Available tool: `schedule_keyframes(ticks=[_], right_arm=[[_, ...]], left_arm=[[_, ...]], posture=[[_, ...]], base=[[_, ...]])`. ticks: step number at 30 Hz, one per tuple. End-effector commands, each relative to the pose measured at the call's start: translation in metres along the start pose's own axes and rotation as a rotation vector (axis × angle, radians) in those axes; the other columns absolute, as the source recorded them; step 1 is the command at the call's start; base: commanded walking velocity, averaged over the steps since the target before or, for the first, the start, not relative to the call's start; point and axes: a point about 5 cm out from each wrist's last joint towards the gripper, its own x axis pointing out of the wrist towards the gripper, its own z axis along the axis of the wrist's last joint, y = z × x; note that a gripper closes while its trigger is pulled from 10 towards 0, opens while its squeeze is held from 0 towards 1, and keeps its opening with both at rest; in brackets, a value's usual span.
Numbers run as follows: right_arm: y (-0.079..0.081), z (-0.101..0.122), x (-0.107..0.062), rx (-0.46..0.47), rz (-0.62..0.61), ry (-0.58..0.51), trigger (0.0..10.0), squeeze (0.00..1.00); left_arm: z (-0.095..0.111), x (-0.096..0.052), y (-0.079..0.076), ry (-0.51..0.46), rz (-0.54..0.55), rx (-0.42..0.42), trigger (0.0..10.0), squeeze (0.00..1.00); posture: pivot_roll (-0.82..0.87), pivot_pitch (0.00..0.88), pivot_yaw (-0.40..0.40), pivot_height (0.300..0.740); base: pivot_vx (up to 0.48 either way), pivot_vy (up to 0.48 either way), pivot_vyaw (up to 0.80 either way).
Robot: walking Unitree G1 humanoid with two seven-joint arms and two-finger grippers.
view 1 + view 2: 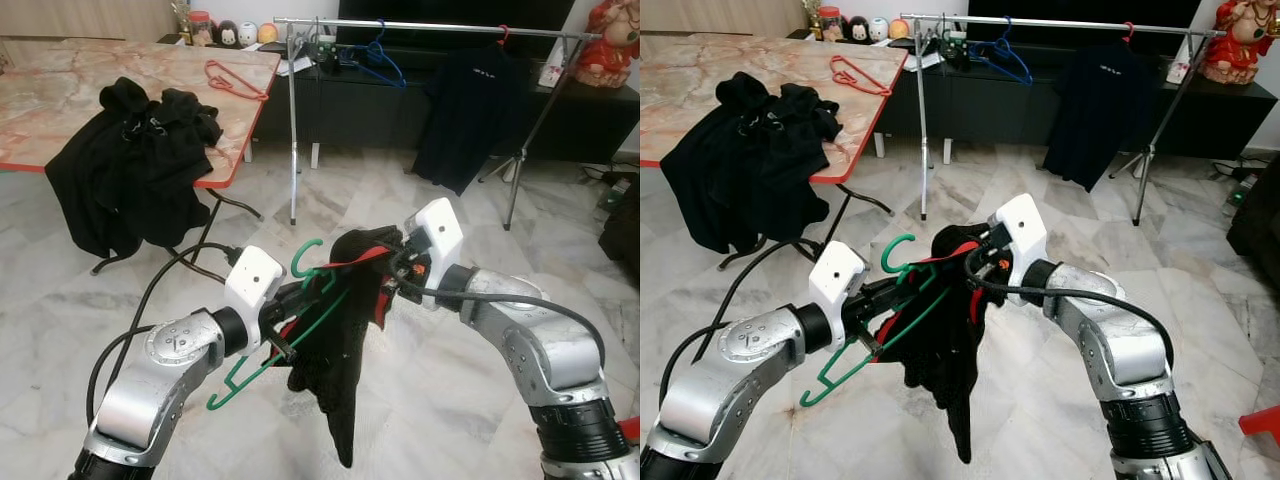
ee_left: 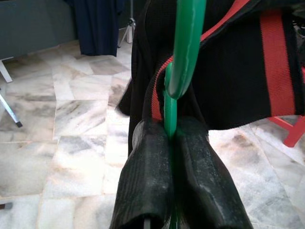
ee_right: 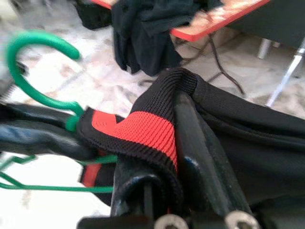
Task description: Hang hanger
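Hangers: one green (image 1: 300, 318), two red, one blue.

Green hanger (image 1: 262, 372), black garment (image 1: 335, 375) with red-striped collar, pink marbled tabletop (image 1: 60, 90) edged red.

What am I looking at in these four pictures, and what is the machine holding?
A two-armed walking robot stands in a living room. The two wide pictures come from the stereo camera on its head, looking down at its own silver arms. The two close-ups come from cameras on its wrists, looking along the black fingers.

The left gripper has its jaws shut on a green hanger, just under the hook. The right gripper grips the red-trimmed collar of a black garment that drapes over the hanger.

Ahead stands a clothes rail with a black shirt and a blue hanger on it. On the robot's left, a table carries a heap of black clothes and a red hanger.
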Motion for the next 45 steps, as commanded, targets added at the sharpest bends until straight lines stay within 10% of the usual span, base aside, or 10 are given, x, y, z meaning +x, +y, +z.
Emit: schedule_keyframes(ticks=[1, 11, 22, 36, 45], right_arm=[[0.007, 0.015, -0.002, -0.013, 0.054, -0.068, 10.0, 0.00], [0.021, 0.013, -0.005, -0.046, 0.168, -0.079, 10.0, 0.00], [-0.036, 0.016, -0.011, -0.098, -0.219, 0.008, 10.0, 0.00], [-0.052, 0.011, -0.010, -0.225, -0.317, 0.096, 10.0, 0.00], [-0.042, 0.014, -0.001, -0.219, -0.249, 0.067, 10.0, 0.00]], left_arm=[[0.007, -0.001, -0.005, -0.033, -0.028, 0.008, 10.0, 0.00], [0.005, -0.002, -0.011, -0.019, -0.092, -0.007, 10.0, 0.00], [-0.014, -0.021, 0.000, 0.172, -0.097, 0.107, 10.0, 0.00], [-0.022, -0.035, -0.008, 0.295, -0.256, 0.150, 10.0, 0.00], [-0.015, -0.019, 0.009, 0.234, -0.074, 0.197, 10.0, 0.00]], posture=[[0.01, 0.013, -0.086, 0.716], [0.01, 0.018, -0.085, 0.716], [0.01, 0.022, -0.083, 0.716], [0.02, 0.024, -0.083, 0.716], [0.02, 0.018, -0.083, 0.716]], base=[[0.000, 0.000, 0.00], [0.000, 0.000, 0.00], [0.000, 0.000, 0.00], [0.000, 0.000, 0.00], [0.000, 0.000, 0.00]])
